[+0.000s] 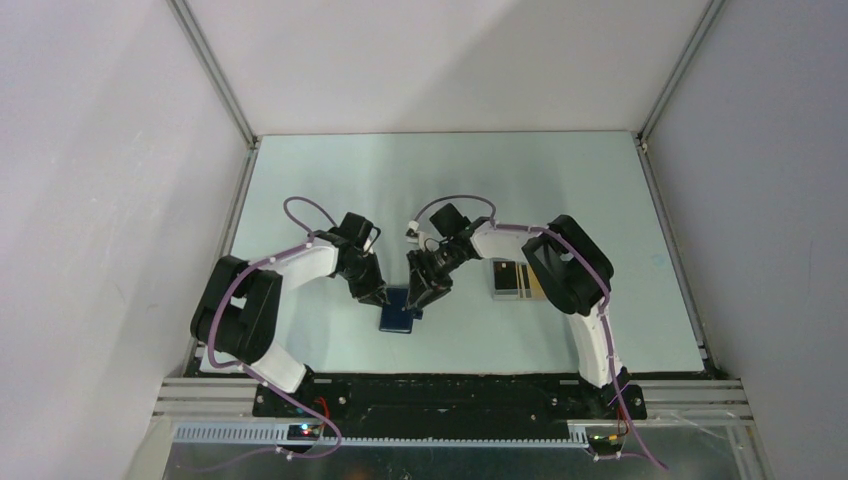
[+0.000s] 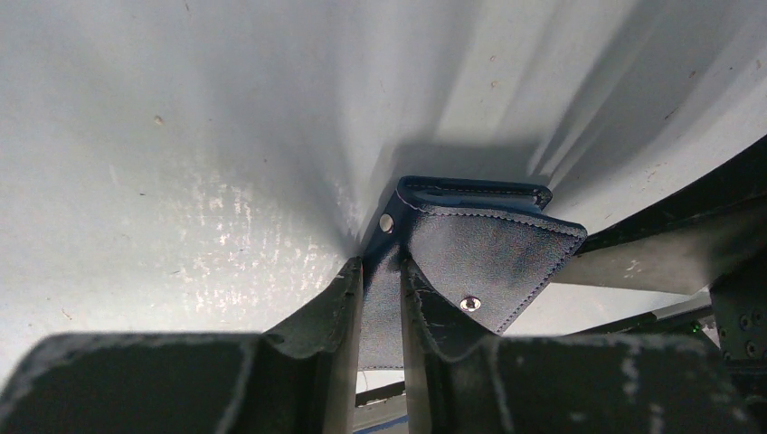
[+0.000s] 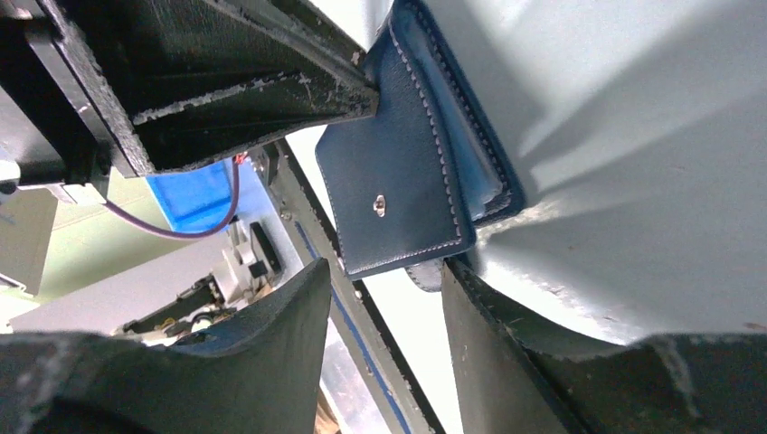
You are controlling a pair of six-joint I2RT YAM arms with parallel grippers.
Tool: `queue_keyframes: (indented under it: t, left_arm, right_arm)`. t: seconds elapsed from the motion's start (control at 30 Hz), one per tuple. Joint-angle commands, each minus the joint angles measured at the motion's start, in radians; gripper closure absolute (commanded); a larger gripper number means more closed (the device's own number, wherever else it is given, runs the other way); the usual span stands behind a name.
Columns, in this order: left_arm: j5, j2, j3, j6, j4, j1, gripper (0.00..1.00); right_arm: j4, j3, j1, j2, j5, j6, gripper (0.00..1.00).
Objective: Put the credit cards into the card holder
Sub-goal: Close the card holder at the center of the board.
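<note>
The navy card holder (image 1: 397,316) lies on the table between the two grippers, its snap flap folded open. My left gripper (image 2: 382,268) is slightly open at the card holder (image 2: 493,249), not yet closed on it. My right gripper (image 3: 384,271) stands open just off the edge of the card holder (image 3: 398,172), with nothing between its fingers. The left gripper's fingers (image 3: 253,90) show at the top of the right wrist view. A pale yellowish patch that may be the credit cards (image 1: 533,285) lies by the right forearm. I cannot tell them apart from the case there.
A clear case with a dark base (image 1: 512,274) sits right of the grippers, partly under the right arm's elbow (image 1: 565,265). The black base rail (image 1: 440,395) runs along the near table edge. White walls enclose the table.
</note>
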Motion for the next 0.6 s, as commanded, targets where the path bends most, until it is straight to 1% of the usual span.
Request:
queue_keyframes:
  t: [0.0,0.17,0.23,0.33,0.47,0.57]
  left_arm:
    - [-0.074,0.055,-0.02,0.006,0.017,-0.018,0.76]
    - [-0.073,0.054,-0.02,0.006,0.017,-0.018,0.76]
    - [-0.073,0.056,-0.019,0.006,0.017,-0.018,0.76]
    - [-0.074,0.057,-0.018,0.004,0.017,-0.018,0.76]
    - [-0.073,0.055,-0.018,0.004,0.017,-0.018,0.76]
    - [-0.073,0.055,-0.02,0.004,0.017,-0.018,0.77]
  right_arm:
    - [0.052,0.027,-0.013,-0.043,0.048,0.01,0.47]
    - [0.031,0.06,0.005,0.021,-0.015,0.01,0.47]
    - [-0.021,0.087,0.025,0.046,-0.038,-0.024,0.47]
    - [-0.119,0.119,0.055,0.073,-0.034,-0.073,0.47]
    - [-0.139,0.115,0.055,0.073,-0.046,-0.095,0.47]
    - [-0.15,0.114,0.046,0.07,-0.089,-0.104,0.48]
